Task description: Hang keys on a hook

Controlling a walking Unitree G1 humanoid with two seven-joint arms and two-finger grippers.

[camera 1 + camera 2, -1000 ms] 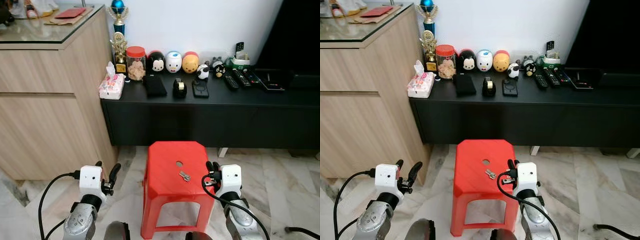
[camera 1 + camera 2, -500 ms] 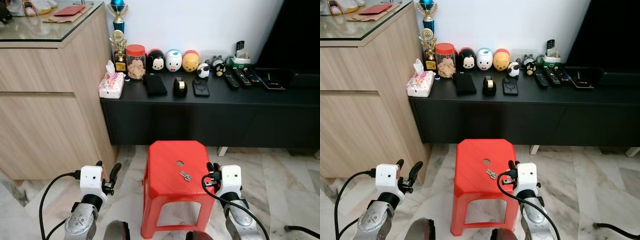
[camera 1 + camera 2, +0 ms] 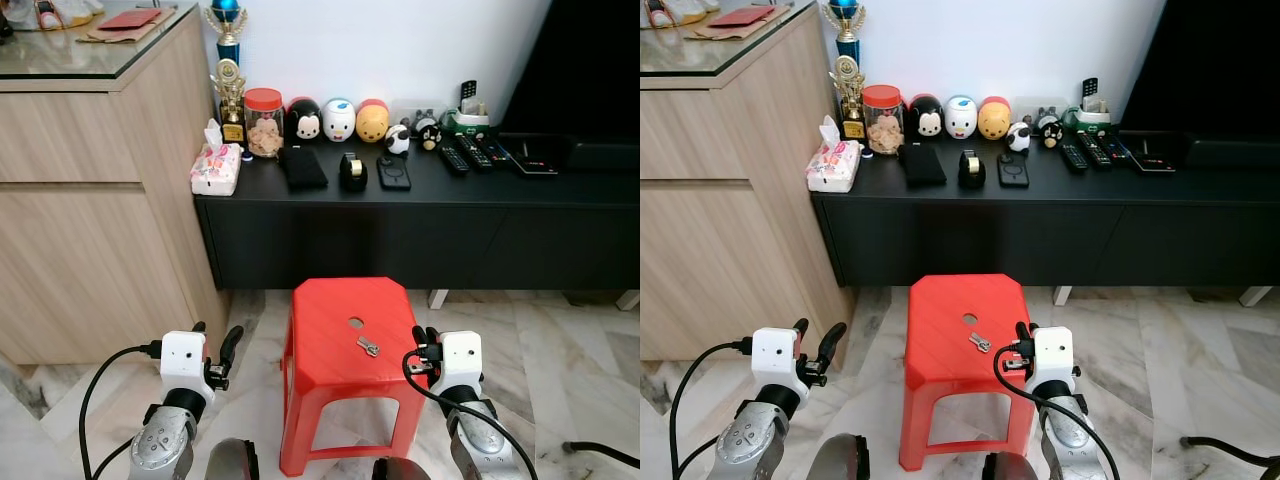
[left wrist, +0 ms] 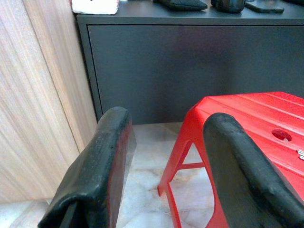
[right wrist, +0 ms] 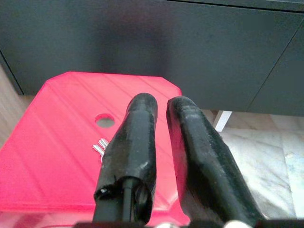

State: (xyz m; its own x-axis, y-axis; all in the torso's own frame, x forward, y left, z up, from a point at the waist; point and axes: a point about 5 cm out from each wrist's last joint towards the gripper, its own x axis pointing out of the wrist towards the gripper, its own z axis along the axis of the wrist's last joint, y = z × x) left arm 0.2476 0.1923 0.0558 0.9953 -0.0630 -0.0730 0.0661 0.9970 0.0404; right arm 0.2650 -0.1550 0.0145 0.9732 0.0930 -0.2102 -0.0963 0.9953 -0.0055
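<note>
A small silver bunch of keys lies on top of a red plastic stool, just below the hole in its seat. My right gripper hovers at the stool's right edge, a short way right of the keys, slightly open with nothing between its fingers. In the right wrist view the black fingers lie close together, with the keys on the red seat beyond them. My left gripper stands open, left of the stool and above the floor. Through its wide gap, the left wrist view takes in the stool's corner.
A low black console behind the stool carries a tissue box, a jar, toy figures and remotes. On the left a tall wooden cabinet stands against it. A dark TV screen fills the upper right. A black cable lies on the marble floor.
The whole picture has shifted slightly as the camera moved. Keys, stool and both grippers keep the same places relative to one another.
</note>
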